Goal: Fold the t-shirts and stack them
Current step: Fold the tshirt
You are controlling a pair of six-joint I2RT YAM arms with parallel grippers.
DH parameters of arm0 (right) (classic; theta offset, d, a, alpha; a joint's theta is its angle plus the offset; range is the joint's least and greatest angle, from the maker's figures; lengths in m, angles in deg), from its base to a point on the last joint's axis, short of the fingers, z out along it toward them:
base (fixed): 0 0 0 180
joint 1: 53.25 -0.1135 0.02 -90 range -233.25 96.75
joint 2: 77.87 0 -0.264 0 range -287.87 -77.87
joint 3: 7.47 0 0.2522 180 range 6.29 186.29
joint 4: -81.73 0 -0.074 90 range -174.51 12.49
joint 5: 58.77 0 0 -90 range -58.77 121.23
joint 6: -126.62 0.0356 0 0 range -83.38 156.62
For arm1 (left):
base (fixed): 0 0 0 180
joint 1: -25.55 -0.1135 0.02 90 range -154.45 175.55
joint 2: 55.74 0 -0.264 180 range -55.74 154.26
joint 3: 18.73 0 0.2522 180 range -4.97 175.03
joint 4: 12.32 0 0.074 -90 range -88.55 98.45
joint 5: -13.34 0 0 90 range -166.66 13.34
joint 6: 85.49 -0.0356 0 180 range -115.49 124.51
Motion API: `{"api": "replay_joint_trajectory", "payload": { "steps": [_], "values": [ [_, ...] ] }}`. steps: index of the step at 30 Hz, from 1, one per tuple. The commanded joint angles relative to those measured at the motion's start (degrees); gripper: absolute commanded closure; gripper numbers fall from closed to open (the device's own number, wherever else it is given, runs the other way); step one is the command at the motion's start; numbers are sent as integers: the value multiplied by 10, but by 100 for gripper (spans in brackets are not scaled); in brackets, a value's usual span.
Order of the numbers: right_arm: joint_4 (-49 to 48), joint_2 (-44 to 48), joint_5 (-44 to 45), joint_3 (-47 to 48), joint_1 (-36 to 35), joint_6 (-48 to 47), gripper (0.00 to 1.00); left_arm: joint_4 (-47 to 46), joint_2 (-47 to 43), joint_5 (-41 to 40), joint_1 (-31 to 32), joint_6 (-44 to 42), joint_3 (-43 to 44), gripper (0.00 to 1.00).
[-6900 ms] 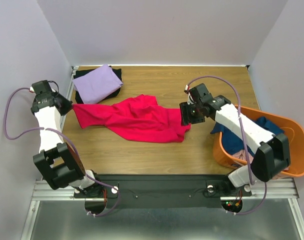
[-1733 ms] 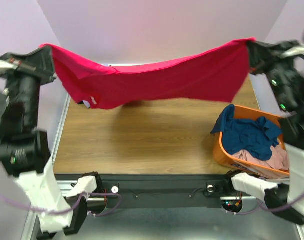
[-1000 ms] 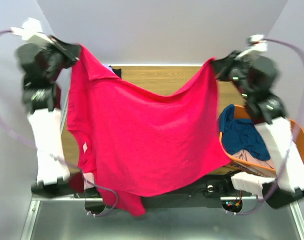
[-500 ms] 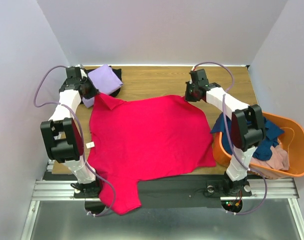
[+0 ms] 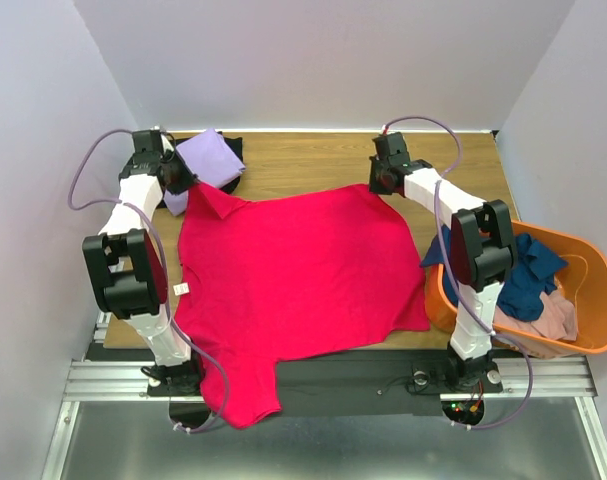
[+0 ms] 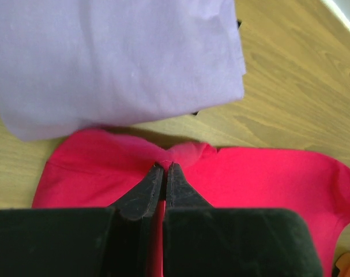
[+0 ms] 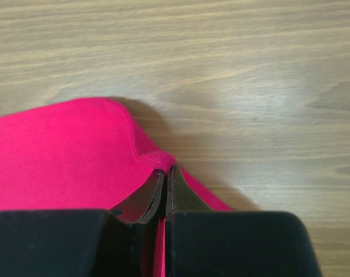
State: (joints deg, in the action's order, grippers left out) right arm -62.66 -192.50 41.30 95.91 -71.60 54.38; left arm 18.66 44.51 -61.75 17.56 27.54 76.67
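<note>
The crimson-pink t-shirt drapes over the near edge of the bench and rises off it to its two far corners, one pinched tight in the left fingers, one in the right fingers, so all the cloth lies nearward of both, with the folded lavender t-shirt just beyond the left.
</note>
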Motion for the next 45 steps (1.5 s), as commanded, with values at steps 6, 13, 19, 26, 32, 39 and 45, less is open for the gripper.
{"api": "replay_joint_trajectory", "payload": {
  "steps": [6,13,19,26,32,39,45],
  "values": [
    [-26,44,141,-22,18,-68,100,20,-105,39,0,52,-106,100],
    [-28,52,166,-46,29,-98,100,34,-172,47,0,80,-163,100],
    [-29,57,163,-57,31,-98,99,41,-230,72,-4,110,-192,100],
    [-37,78,181,-75,31,-95,100,48,-289,75,-4,120,-273,100],
    [-65,123,179,-118,31,-90,99,63,-327,64,-4,127,-303,100],
    [-73,202,152,-175,31,-111,100,87,-373,52,-4,137,-304,100],
    [-73,254,131,-233,31,-126,100,107,-398,52,-4,137,-311,100]
  ]
}}
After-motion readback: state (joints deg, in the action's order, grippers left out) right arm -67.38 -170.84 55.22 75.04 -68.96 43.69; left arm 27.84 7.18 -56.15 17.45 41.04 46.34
